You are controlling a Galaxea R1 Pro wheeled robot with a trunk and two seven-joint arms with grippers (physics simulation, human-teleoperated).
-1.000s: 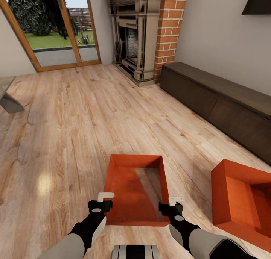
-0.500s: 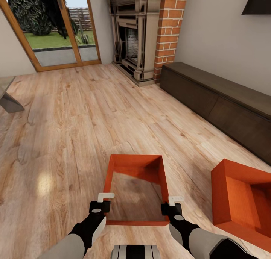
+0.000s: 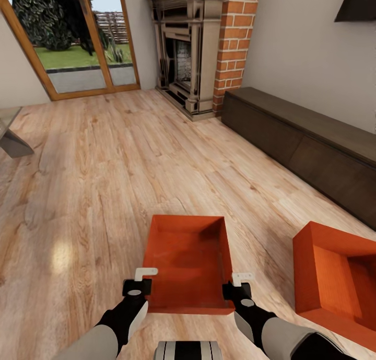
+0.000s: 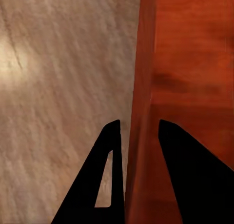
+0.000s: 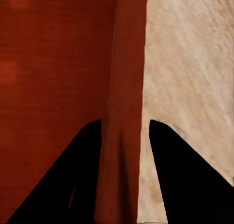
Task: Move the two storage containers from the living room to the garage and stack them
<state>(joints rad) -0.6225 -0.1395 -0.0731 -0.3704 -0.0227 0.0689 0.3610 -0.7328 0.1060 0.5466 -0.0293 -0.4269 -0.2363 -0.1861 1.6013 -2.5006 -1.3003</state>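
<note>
Gripping one storage container (image 3: 189, 263) by both side walls, we're in the living room.

Our left gripper (image 3: 140, 280) straddles its left wall, one finger inside, one outside, pinching the rim; our right gripper (image 3: 237, 284) does the same on the opposite wall. The second storage container (image 3: 334, 276) sits on the wood floor (image 3: 104, 166) just to the right, near the dark low cabinet (image 3: 308, 140).

Near container (image 3: 188, 266) as landmark: second container (image 3: 334, 281) to its right, low cabinet (image 3: 313, 146) behind that, fireplace (image 3: 190, 49) far behind (glass doors (image 3: 78, 41) further left).
</note>
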